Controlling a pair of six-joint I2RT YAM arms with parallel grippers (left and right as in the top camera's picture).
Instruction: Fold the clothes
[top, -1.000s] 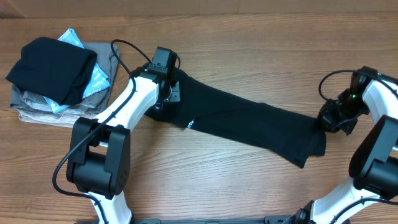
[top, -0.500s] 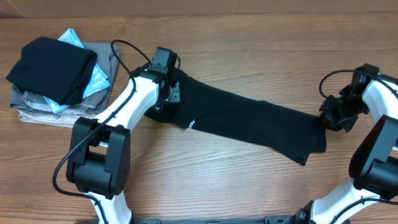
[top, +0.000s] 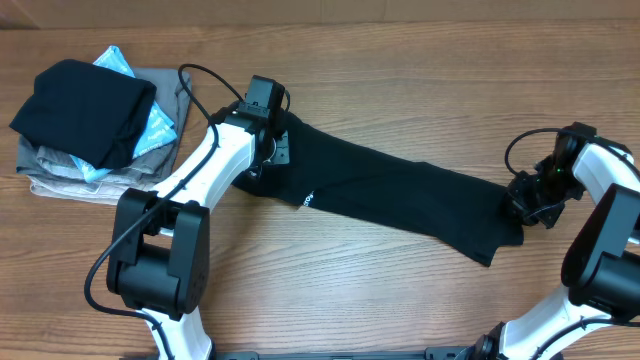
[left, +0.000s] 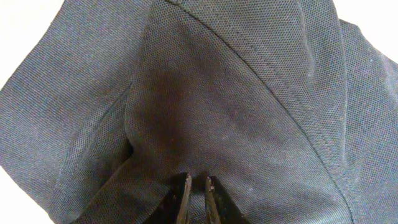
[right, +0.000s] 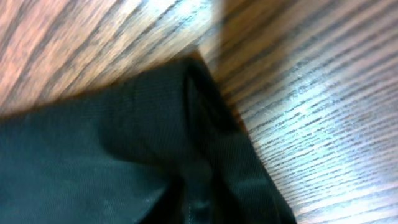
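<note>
Fingers (left: 184, 194) of the left gripper (left: 196, 185) are pinching, nearly closed, a ridge of the black T-shirt (top: 400, 195); the right gripper (top: 522, 205) is sitting at its lower-right corner, jaws in dark cloth and only slightly open. Lying stretched from centre-left to right of the overhead frame on the table (top: 400, 60), the black T-shirt is looking soft, light and limp, so seams and corners are probably offering the surest hold.

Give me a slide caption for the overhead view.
Black T-shirt stretched into a diagonal band across the table, left gripper at one end, right gripper at the other.
</note>
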